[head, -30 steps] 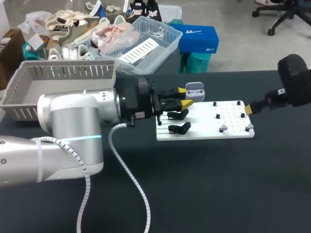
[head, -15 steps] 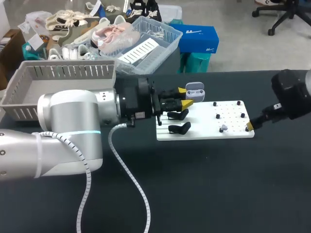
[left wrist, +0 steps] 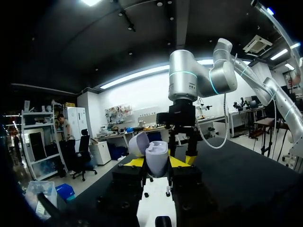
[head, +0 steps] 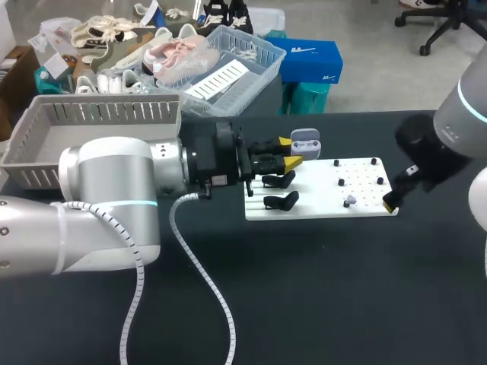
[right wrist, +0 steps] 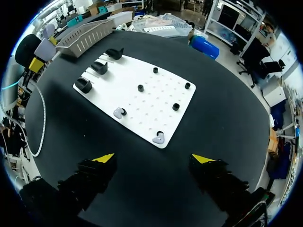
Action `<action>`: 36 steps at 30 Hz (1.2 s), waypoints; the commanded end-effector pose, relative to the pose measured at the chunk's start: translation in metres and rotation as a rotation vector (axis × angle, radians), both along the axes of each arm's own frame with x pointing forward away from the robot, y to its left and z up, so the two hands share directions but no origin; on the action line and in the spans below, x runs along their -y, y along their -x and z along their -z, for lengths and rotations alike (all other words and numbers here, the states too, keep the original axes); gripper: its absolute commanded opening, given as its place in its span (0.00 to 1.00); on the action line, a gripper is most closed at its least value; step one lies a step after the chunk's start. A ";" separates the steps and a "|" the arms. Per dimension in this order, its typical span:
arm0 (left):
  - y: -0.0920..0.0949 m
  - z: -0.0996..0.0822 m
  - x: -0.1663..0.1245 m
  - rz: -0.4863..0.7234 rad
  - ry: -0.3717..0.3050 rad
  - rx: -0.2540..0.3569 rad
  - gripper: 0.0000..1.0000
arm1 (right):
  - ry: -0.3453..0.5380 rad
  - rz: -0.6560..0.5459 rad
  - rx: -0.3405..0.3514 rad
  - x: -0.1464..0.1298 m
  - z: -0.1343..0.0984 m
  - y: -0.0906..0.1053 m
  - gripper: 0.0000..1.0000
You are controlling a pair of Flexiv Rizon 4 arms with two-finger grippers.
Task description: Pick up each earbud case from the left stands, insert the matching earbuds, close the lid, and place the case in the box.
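Centrally, white board (head: 312, 199) on black table (head: 319, 304), seemingly two earbuds (right wrist: 117, 113), grey basket (head: 99, 114)

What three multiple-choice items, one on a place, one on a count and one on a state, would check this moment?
1. Where is the earbud case?
A. on a black stand
B. between the fingers of the left gripper
C. in the grey basket

2. How many earbuds lie on the white board?
A. none
B. two
C. four

3. How does the right gripper stand?
A. open, holding nothing
B. shut on an earbud
C. shut on the case

Answers:
1 B: in the left wrist view both yellow tips press the case from two sides.
2 B: the right wrist view shows one mid-board and one at the corner nearest that gripper.
3 A: its tips are wide apart with nothing between them.
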State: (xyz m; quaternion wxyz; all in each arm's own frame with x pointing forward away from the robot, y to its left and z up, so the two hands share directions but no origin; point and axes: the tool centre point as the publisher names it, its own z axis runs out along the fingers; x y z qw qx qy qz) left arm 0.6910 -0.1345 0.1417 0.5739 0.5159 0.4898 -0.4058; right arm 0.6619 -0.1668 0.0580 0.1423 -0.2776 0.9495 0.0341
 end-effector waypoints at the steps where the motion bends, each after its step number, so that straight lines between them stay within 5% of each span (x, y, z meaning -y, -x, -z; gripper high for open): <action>1: 0.000 0.000 0.000 -0.005 0.003 0.003 0.00 | 0.056 0.011 0.007 -0.005 0.010 -0.007 0.89; 5: 0.000 0.000 0.000 -0.005 0.003 0.003 0.00 | 0.080 0.011 -0.006 -0.003 0.017 -0.010 0.87; 8: 0.000 0.000 0.000 -0.005 0.003 0.003 0.00 | 0.098 0.011 -0.015 -0.003 0.023 -0.013 0.69; 13: 0.000 0.000 0.000 -0.005 0.003 0.003 0.00 | 0.109 0.008 -0.023 -0.003 0.030 -0.017 0.69; 17: 0.000 0.000 0.000 -0.005 0.003 0.003 0.00 | 0.113 0.013 -0.025 -0.004 0.033 -0.020 0.46; 25: 0.000 0.000 0.000 -0.005 0.003 0.003 0.00 | 0.098 0.043 -0.031 -0.006 0.039 -0.022 0.40; 27: 0.000 0.000 0.000 -0.005 0.003 0.003 0.00 | 0.096 0.046 -0.030 -0.005 0.039 -0.022 0.30; 36: 0.000 0.000 0.000 -0.005 0.003 0.003 0.00 | 0.096 0.054 -0.026 -0.006 0.038 -0.025 0.31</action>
